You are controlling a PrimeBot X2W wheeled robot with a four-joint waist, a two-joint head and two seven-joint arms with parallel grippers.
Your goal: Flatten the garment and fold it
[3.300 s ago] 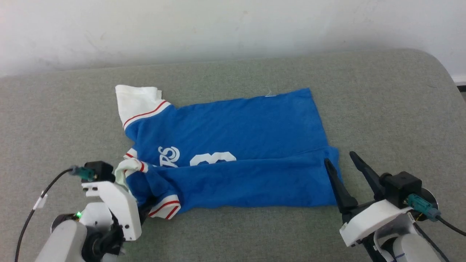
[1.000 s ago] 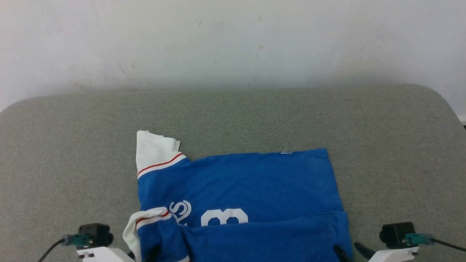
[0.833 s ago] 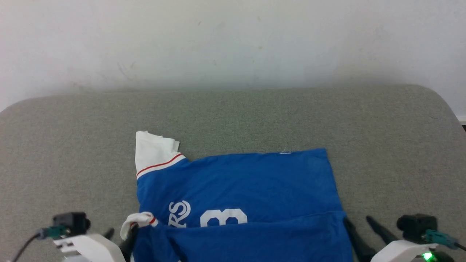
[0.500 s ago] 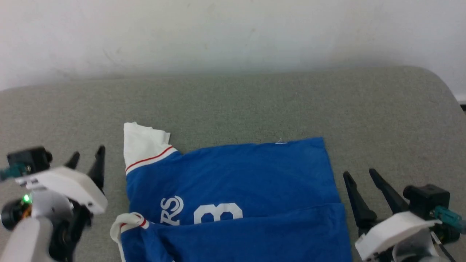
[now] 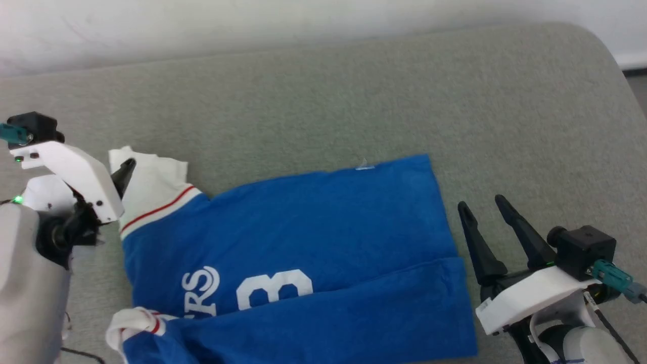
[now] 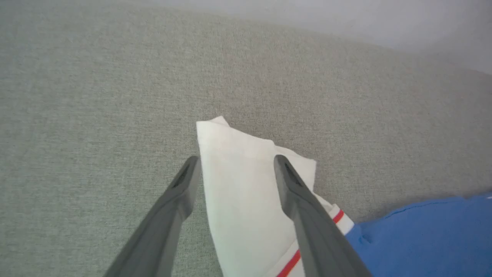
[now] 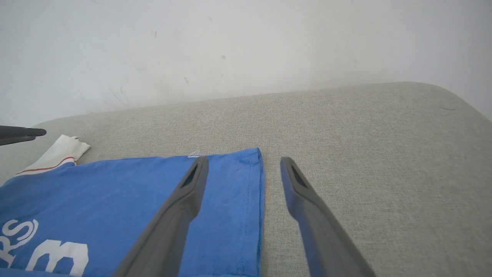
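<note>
Garment [image 5: 313,222] on cushion [image 5: 354,91], left end effector [image 6: 236,159] spread astride sleeve [image 6: 238,207], right end effector [image 5: 481,202] spread beside hem [image 5: 445,227]

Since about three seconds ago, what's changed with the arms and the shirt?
The left tool let go of the near sleeve, which now lies bunched. It then moved away from the robot to the far white sleeve, where it sits open over it. The right tool stayed open beside the hem of the garment, whose near edge is still folded over.
</note>
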